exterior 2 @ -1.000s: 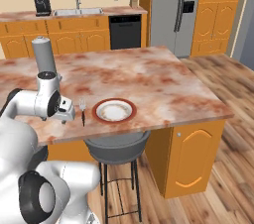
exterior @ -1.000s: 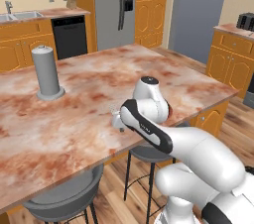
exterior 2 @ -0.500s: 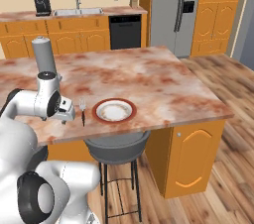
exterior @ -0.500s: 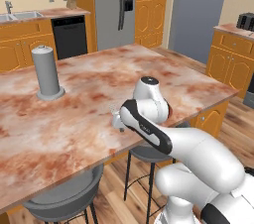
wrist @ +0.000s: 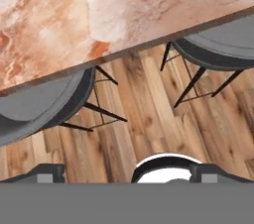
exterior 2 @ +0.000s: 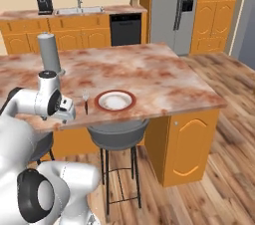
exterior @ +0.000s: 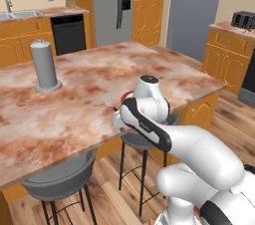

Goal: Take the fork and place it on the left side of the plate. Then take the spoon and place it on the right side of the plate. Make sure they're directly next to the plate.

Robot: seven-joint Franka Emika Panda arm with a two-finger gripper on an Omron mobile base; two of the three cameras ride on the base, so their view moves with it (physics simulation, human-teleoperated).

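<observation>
Fork [exterior 2: 85,103] lies on desk [exterior 2: 164,77] just beside plate [exterior 2: 115,101], at plate's 9 o'clock, long axis 12–6. End effector [exterior 2: 66,110] sits at fork's 8 o'clock, near; fingers spread wide.

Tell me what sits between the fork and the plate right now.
Nothing: in the right base view, bare marble counter separates the fork from the plate.

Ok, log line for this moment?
fork: on counter, just left of plate | claw: open, empty, at counter edge
</observation>
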